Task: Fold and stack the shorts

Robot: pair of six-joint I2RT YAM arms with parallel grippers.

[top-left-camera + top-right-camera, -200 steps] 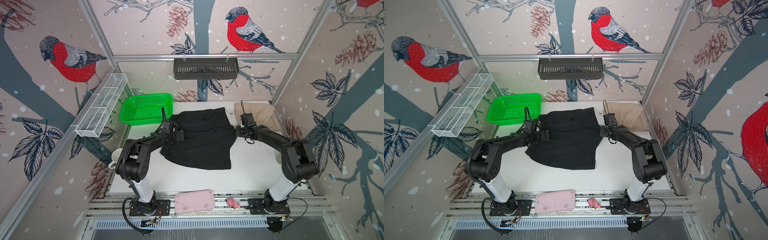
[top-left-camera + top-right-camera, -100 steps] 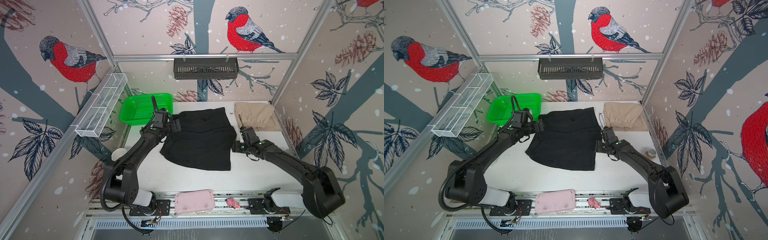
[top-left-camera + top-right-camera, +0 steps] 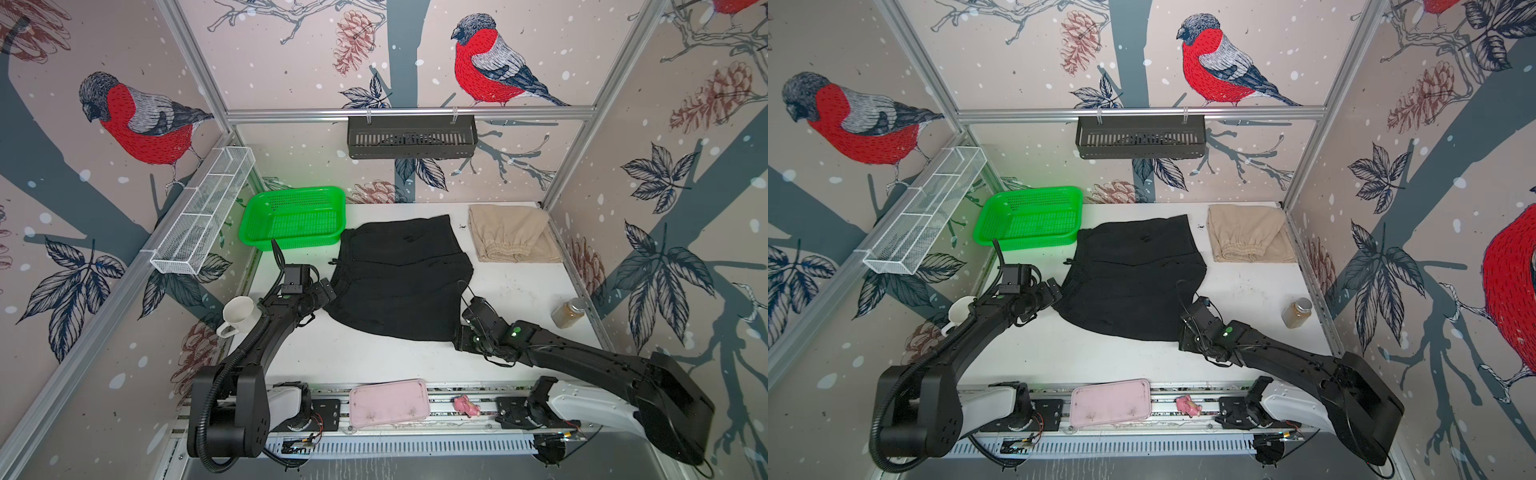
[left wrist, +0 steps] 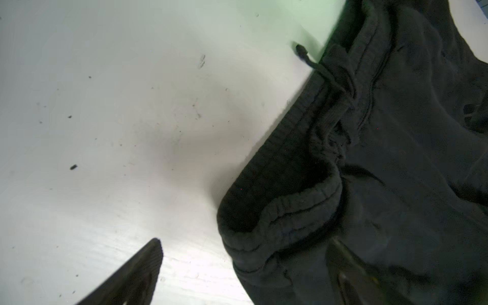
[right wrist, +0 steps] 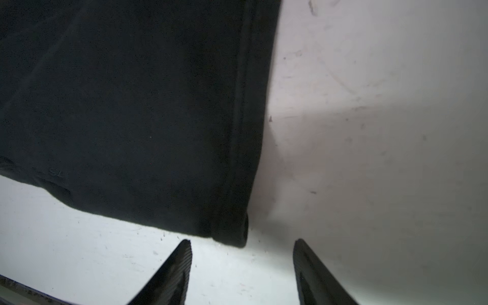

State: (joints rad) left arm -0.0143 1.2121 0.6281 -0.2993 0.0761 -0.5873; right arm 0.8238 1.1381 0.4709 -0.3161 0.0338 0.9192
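The black soft cloth shorts lie spread flat at the centre of the white tabletop, with their gathered elastic waistband at the 9 o'clock side and the wide leg hems toward 3 o'clock. The beige cloth shorts sit folded at about 1 o'clock, hard against the back corner and apart from the black pair.

The left gripper rests just beside the waistband at 9 o'clock. In the left wrist view its jaws stand wide apart: one finger is over bare table, the other is over the dark cloth (hard to make out against it), and the waistband corner lies between them, not pinched.

The right gripper is at the near hem corner of the black shorts, around 4 o'clock. In the right wrist view its two fingers are spread partway, with the hem corner just ahead of the gap and nothing clamped.

A green perforated plastic basket stands at 11 o'clock, touching the black shorts' far corner or very near it (I cannot tell which). A small clear jar with brown contents stands upright at 3 o'clock. A white ceramic mug sits on the table at its edge at 8 o'clock. On the front rail at 6 o'clock lie a pink rectangular tray and a small pink crumpled rag.
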